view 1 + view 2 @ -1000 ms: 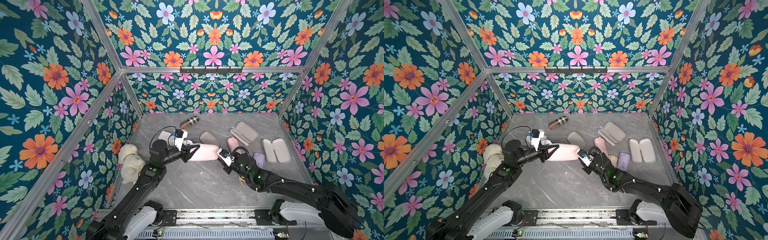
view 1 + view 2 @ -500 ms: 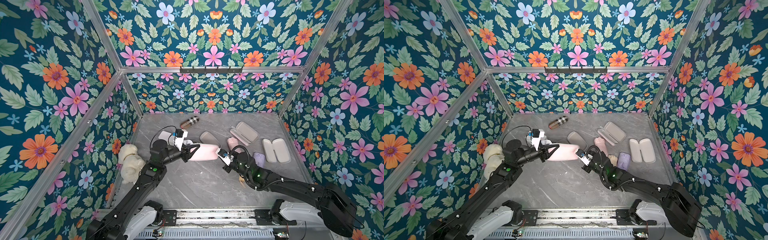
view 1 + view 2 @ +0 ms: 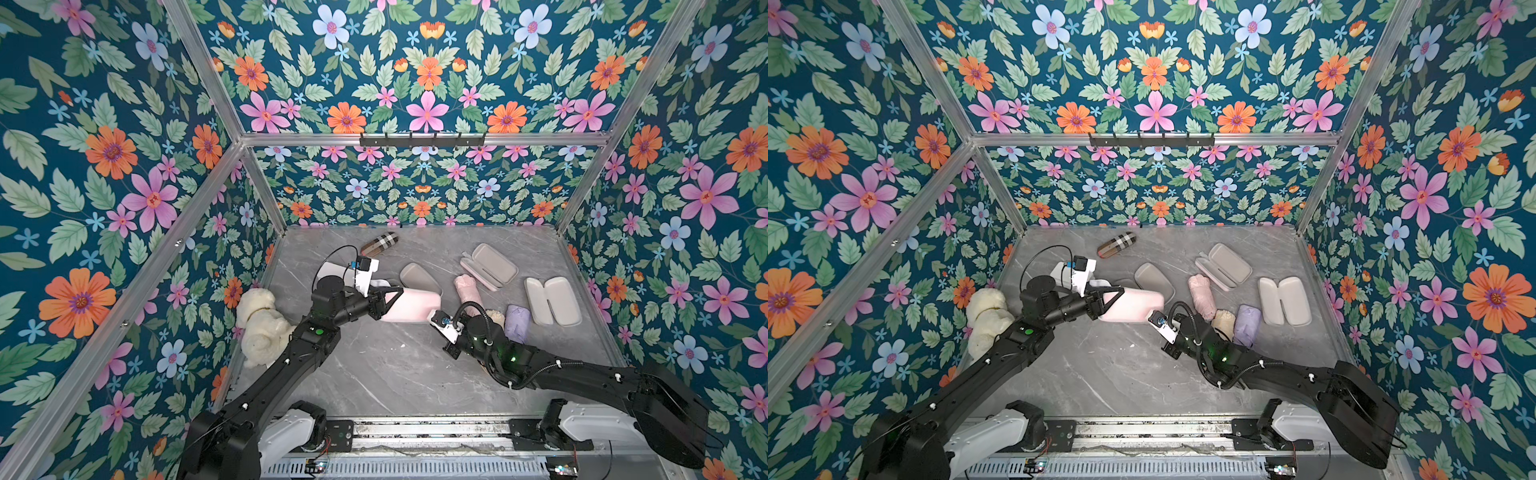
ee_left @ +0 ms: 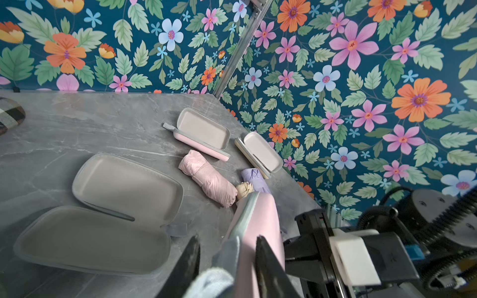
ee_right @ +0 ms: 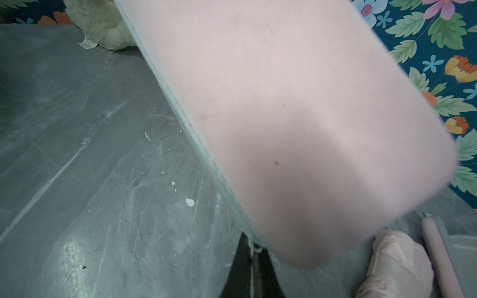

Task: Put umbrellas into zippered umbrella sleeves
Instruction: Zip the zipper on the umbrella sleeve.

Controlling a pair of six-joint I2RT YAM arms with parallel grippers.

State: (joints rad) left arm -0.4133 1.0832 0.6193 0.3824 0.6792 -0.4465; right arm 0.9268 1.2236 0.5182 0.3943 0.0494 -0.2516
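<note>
Since the earlier frame, the right fingers (image 5: 247,260) have closed fully and the right arm has edged toward the closed pink sleeve (image 3: 409,305). They now pinch the thin cream pull cord (image 5: 254,247) at the sleeve's zipper seam. The left fingers (image 3: 395,297) are partly open and clamp the opposite end of this sleeve, one on each face, holding it off the table (image 3: 374,365) near the centre.

The sleeve is an oblong hard case with rounded corners. It has a pale pink outside, a grey zipper band along the seam and a grey strap at the left-finger end. Behind it lies an open grey-lined sleeve (image 4: 116,206). To its right, a pink umbrella (image 3: 467,291), a cream umbrella (image 3: 494,318) and a lavender umbrella (image 3: 517,324) lie on the table.
</note>
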